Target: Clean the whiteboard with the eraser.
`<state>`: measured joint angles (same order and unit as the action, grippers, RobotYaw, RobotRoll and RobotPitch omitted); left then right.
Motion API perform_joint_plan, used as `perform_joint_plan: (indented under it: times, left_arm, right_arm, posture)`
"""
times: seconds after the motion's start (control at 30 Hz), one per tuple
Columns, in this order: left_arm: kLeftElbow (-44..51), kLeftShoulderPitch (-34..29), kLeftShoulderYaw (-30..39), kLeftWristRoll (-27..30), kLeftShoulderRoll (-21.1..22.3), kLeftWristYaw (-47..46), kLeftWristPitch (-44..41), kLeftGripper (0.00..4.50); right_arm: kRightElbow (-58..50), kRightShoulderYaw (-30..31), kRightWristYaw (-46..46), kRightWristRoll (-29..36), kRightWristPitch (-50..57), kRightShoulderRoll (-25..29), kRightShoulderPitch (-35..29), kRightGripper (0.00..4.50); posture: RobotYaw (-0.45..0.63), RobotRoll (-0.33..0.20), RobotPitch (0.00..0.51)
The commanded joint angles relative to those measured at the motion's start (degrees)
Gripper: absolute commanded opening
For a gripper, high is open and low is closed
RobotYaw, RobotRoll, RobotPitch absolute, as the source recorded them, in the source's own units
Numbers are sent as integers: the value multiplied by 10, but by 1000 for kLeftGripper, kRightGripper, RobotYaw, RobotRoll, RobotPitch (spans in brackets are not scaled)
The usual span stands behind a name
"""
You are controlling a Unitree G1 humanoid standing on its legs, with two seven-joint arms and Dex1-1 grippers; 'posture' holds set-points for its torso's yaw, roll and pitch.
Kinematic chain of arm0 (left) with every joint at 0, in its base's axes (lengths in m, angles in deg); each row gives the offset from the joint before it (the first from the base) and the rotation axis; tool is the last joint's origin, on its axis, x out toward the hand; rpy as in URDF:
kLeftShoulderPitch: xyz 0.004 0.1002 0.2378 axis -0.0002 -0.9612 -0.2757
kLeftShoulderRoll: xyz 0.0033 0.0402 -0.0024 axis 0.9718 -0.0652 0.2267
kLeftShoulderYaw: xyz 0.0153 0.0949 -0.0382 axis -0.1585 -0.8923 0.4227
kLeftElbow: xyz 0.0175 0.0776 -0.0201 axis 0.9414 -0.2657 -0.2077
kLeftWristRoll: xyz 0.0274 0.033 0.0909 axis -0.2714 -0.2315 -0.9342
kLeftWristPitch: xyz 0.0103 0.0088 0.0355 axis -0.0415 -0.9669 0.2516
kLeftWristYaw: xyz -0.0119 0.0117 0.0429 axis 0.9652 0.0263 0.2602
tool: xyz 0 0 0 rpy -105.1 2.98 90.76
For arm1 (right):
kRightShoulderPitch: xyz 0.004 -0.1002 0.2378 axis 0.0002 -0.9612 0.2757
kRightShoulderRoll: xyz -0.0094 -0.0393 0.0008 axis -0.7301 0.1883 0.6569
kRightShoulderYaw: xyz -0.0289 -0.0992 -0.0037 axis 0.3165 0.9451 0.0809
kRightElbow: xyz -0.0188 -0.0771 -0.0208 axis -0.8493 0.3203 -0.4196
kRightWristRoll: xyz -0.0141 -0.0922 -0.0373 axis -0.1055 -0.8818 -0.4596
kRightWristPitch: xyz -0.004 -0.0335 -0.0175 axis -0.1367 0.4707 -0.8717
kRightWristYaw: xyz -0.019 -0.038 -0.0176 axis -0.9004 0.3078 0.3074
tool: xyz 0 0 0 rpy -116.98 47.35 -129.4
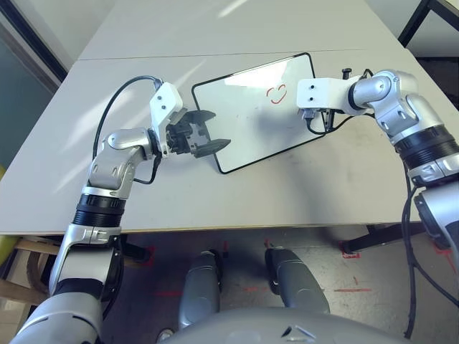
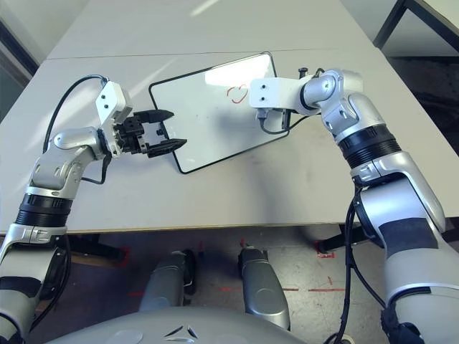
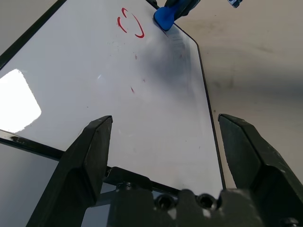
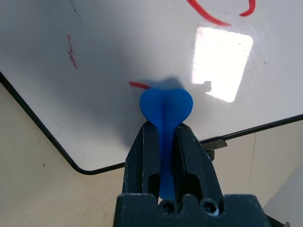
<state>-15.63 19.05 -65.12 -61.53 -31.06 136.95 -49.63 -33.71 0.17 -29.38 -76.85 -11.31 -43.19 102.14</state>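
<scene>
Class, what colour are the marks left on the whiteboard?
Red marks, clearest in the left wrist view.

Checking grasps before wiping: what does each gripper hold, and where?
Right gripper pinches the eraser at its narrow middle. Left gripper holds nothing.

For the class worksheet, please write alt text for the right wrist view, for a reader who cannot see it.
The right hand is shut on a blue eraser, whose rounded end sits over the glossy whiteboard near one rounded corner. Red marker strokes remain farther along the board, and the black-framed board lies on a pale table.
</scene>
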Motion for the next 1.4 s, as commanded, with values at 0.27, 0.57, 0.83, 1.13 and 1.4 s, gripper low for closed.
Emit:
perform_joint_plan:
  times: [0.27,0.57,0.83,1.13,1.4]
  left_arm:
    - [5,-7,2,-3,7,0,-4,4500]
    - [0,-2,0,-4,5,2,-2,4500]
    - [-2,-1,-1,-3,6,6,-3,4500]
    - [-2,0,0,-4,2,4,-2,4500]
    - [26,-7,33,16,18,-3,-16,4500]
  right_arm:
    - [-66,5,-26,8,26,-19,-41,142]
    - [-40,-2,-13,0,19,0,-42,142]
    - [-34,-32,-37,33,34,12,-3,141]
    - [-27,-37,-61,58,53,-5,37,141]
    - [-19,-48,-60,65,53,0,31,141]
  posture:
    - [-168,0,137]
    - [-176,0,135]
    - [-187,0,143]
    - [-179,0,141]
    - [-169,0,145]
